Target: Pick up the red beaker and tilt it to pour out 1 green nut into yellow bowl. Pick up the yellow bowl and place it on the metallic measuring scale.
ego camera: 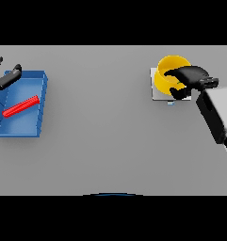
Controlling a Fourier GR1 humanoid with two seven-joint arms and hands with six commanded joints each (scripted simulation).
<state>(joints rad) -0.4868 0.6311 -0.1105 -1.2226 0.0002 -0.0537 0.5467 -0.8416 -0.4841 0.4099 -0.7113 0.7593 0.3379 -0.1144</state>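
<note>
Nearest you the grey desk (110, 141) is bare, and the action sits farther back on both sides. You are at the last step: the yellow bowl (167, 70) stands on the metallic measuring scale (155, 94) at the far right, and your right hand (190, 77) is over the bowl's right rim, its fingers (178, 90) curled round the wall and holding it. A speck of green shows just inside the rim by those fingers, which I take to be the nut, though it is too small to be sure. Whether the bowl's base rests fully on the plate cannot be told from here, as the bowl hides most of it. The next move, as I judge it, calls for you to loosen the fingers gently and lift the hand straight up, so the rim is not dragged sideways off the scale. On the far left the red beaker (20, 107) lies on its side in the blue tray (39, 80), and your left hand (3, 77) hovers at the tray's back corner, fingers relaxed, holding nothing, apart from the beaker.
</note>
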